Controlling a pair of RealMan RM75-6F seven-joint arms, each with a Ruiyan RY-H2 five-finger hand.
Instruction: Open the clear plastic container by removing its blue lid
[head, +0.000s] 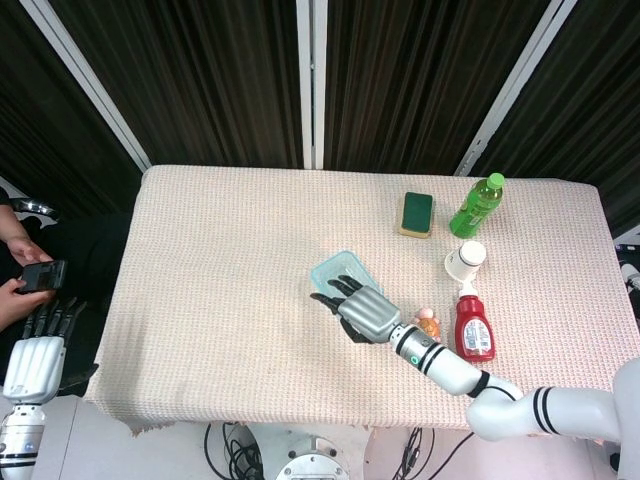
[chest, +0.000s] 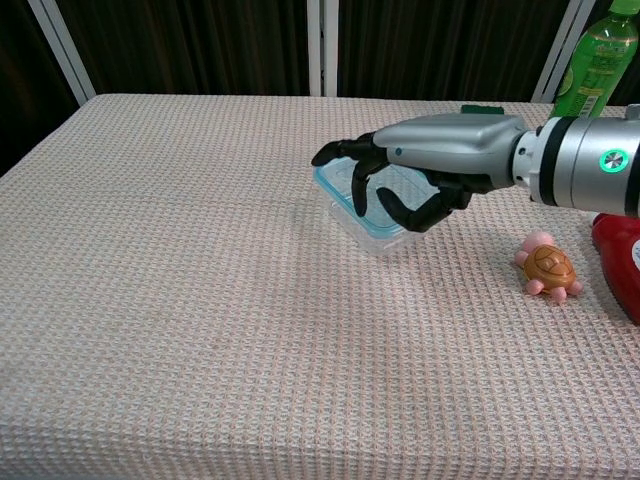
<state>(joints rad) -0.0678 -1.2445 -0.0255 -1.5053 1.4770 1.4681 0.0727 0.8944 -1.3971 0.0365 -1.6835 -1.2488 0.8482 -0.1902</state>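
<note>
A: Right hand (chest: 425, 180) hovers over the near edge of the clear plastic container with blue lid (head: 339, 273), fingers curled but apart, holding nothing.

B: Risk?

A: Probably shoves the whole light container toward the orange toy turtle (chest: 548, 266) just right of it, lid unmoved.

No readable text (labels blurred).

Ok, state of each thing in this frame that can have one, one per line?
clear plastic container: upright on the table, blue lid on.
right hand: fingers curled over the container; contact unclear.
left hand: off the table's edge, holds nothing.
green bottle: upright, capped.
red bottle: capped.
paper cup: on the table.
</note>
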